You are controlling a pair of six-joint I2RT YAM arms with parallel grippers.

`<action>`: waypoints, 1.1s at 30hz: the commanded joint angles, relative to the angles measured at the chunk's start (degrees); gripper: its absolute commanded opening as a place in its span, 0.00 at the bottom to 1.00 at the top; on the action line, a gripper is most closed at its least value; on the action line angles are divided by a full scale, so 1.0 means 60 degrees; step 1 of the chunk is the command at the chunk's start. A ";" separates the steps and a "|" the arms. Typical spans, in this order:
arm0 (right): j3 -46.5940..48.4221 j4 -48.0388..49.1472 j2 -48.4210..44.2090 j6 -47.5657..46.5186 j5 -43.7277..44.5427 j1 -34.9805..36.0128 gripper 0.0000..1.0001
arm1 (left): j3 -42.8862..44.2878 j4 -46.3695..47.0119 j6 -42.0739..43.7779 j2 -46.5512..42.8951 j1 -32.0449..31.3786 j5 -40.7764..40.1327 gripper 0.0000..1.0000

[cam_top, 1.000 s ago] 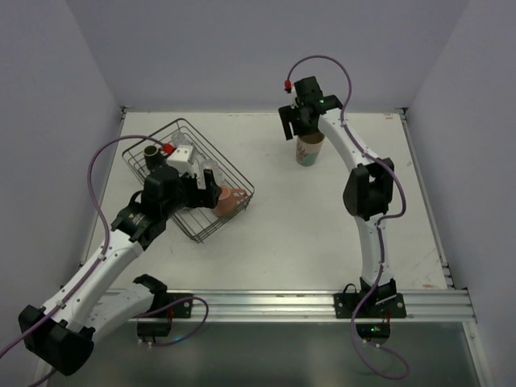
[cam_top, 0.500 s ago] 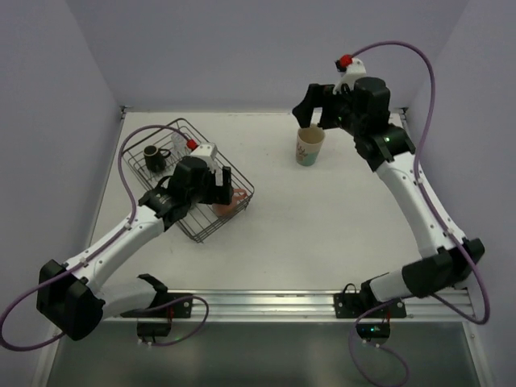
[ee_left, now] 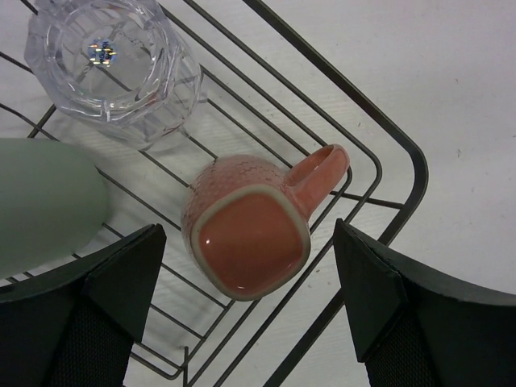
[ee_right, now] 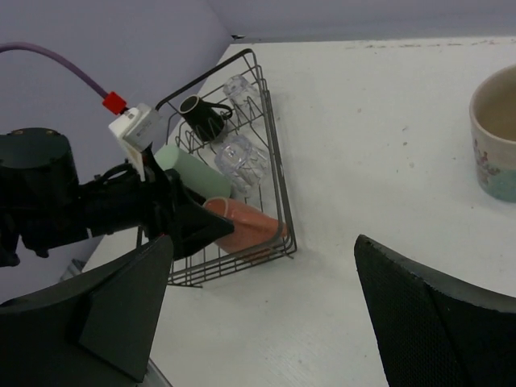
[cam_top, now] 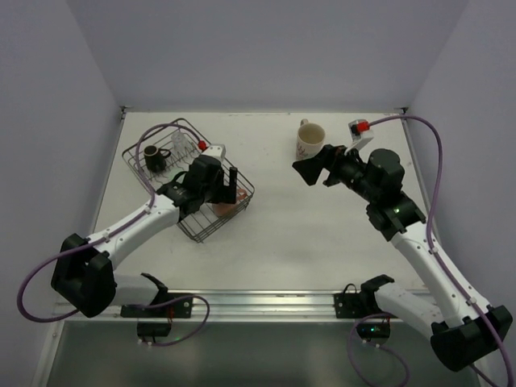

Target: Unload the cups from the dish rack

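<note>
The black wire dish rack (cam_top: 211, 231) stands at the left. In it lie a salmon-pink mug (cam_top: 228, 206) on its side, a pale green cup (ee_right: 193, 172), a dark brown mug (cam_top: 153, 157) and two clear glasses (ee_right: 239, 156) (ee_right: 237, 87). My left gripper (cam_top: 230, 185) hovers open just above the salmon mug (ee_left: 250, 238), one finger on each side, not touching it. The green cup (ee_left: 40, 205) and one glass (ee_left: 113, 68) lie beside it. The cream patterned mug (cam_top: 309, 141) stands upright on the table at the back. My right gripper (cam_top: 309, 170) is open and empty, in front of that mug.
The rack's corner wire (ee_left: 403, 153) runs close to the salmon mug's handle. White walls close in the table at the left, back and right. An aluminium rail (cam_top: 282, 305) with the arm bases runs along the near edge.
My right gripper has let go of the cream mug and drawn back toward me, turned to the left. My left gripper has moved over the salmon mug.
</note>
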 commanded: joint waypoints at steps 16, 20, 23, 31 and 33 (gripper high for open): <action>-0.0316 0.0812 -0.0451 0.0293 -0.0968 0.0307 0.96 | -0.0031 0.0968 -0.0090 0.0789 -0.0419 -0.1622 0.55; -0.0331 0.0695 -0.0451 0.0264 -0.0939 0.0410 0.96 | -0.0105 0.1026 -0.0061 0.0424 -0.0404 -0.1755 0.38; -0.0302 0.0637 -0.0436 0.0235 -0.0939 0.0527 0.96 | -0.0251 0.1012 -0.0075 0.0001 -0.0433 -0.1725 0.34; -0.0652 0.1410 -0.0217 0.0732 -0.1246 0.1200 0.97 | -0.0515 0.0851 -0.0207 -0.1669 -0.0433 -0.1740 0.22; -0.0799 0.1864 -0.0100 0.1024 -0.1451 0.1318 0.97 | -0.0588 0.0850 -0.0295 -0.1890 -0.0433 -0.1754 0.21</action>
